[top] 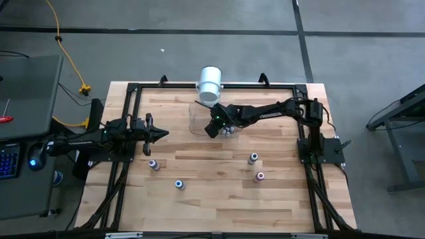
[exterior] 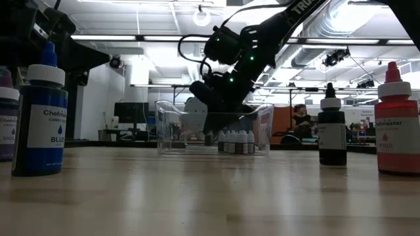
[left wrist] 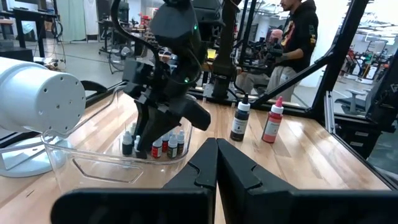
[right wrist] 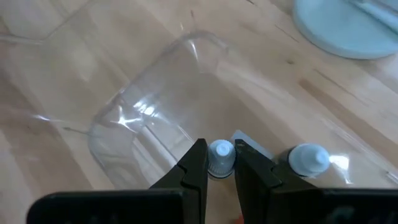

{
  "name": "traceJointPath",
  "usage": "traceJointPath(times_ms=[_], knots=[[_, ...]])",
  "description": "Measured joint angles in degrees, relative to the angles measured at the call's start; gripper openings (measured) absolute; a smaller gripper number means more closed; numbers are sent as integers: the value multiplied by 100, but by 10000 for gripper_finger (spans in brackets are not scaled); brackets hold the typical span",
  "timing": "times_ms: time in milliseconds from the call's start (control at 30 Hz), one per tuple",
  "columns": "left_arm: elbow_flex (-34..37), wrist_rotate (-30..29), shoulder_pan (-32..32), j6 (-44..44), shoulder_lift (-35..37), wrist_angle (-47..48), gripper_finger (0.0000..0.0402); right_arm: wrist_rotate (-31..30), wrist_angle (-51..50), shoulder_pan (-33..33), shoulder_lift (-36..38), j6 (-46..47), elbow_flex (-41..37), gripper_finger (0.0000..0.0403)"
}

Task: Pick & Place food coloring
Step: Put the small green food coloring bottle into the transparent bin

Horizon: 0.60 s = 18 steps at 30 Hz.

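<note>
Inside the clear tub (top: 206, 119), beside the big white cylinder (top: 210, 83), the right tool (right wrist: 219, 163) pinches the white cap of a small food coloring bottle (right wrist: 221, 155), with more little bottles (exterior: 237, 141) clustered against the tub's wall. My judgement: lower straight, release only once the base sits flat, then lift clear of neighbours. Left of the tub, the left tool (top: 161, 133) hovers pressed together. Four bigger bottles (top: 253, 158) stand on the wooden tabletop (top: 219, 199) nearer than the tub; beyond it, a person stands among the workshop's benches.
</note>
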State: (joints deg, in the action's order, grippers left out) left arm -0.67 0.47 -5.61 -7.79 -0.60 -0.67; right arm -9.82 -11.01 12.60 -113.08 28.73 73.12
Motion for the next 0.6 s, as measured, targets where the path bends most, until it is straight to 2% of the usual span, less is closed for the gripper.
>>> traceJointPath(times_ms=[600], knots=[[0,0,0,0,-1,0,1,52,-42,95,0,-66,-19,49]])
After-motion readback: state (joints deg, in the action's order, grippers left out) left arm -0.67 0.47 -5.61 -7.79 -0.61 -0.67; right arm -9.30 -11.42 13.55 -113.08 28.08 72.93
